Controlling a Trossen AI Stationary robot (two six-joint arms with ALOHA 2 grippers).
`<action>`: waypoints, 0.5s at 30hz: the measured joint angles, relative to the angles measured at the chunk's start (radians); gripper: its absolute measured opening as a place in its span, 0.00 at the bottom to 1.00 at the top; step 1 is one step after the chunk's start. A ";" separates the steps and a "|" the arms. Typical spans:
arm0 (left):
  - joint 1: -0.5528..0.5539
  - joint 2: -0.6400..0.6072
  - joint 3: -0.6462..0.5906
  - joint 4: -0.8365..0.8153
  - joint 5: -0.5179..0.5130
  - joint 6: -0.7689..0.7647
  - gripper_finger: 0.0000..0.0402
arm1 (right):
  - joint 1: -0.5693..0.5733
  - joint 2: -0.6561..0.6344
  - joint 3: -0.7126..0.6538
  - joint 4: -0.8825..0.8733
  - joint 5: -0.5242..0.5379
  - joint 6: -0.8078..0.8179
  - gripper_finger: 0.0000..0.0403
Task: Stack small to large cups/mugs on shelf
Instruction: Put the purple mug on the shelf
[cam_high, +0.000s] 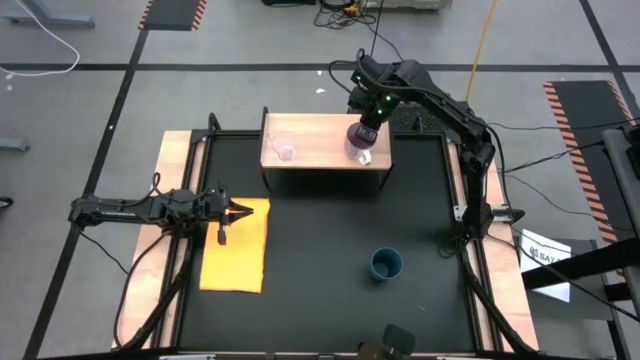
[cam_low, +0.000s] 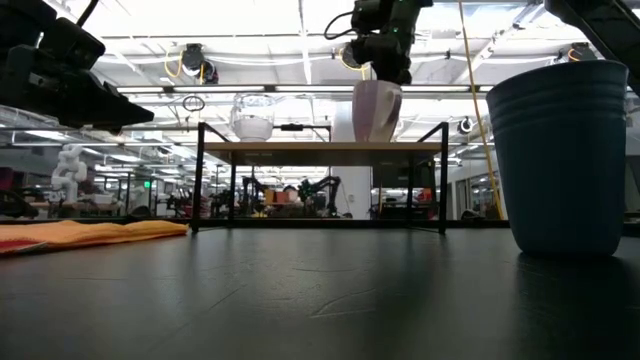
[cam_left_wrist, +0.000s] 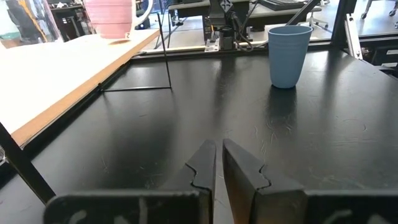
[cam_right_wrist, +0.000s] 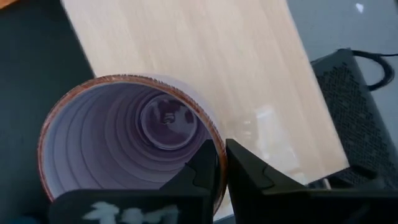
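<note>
The right tool (cam_high: 366, 128) pinches the purple mug's (cam_high: 358, 138) rim on the shelf (cam_high: 320, 150), toward 1 o'clock on the surface (cam_high: 330, 250). It should part fully and rise straight. The left tool (cam_high: 240, 211), nearly closed and empty, waits at 9 o'clock.

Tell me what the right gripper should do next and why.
Probably open wider and lift clear. The right gripper pinches the rim of the purple mug, which already looks set on the shelf beside the glass cup. The blue cup waits on the table.
</note>
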 joint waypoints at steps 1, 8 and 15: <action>0.000 0.000 0.000 0.000 0.000 0.000 0.08 | -0.001 0.000 0.000 -0.003 0.000 0.000 0.04; 0.000 0.000 0.000 -0.001 0.000 0.000 0.08 | -0.016 -0.001 0.000 -0.080 0.008 0.003 0.03; 0.000 0.000 0.000 -0.001 0.000 0.003 0.08 | -0.020 -0.001 0.000 -0.080 0.032 0.002 0.03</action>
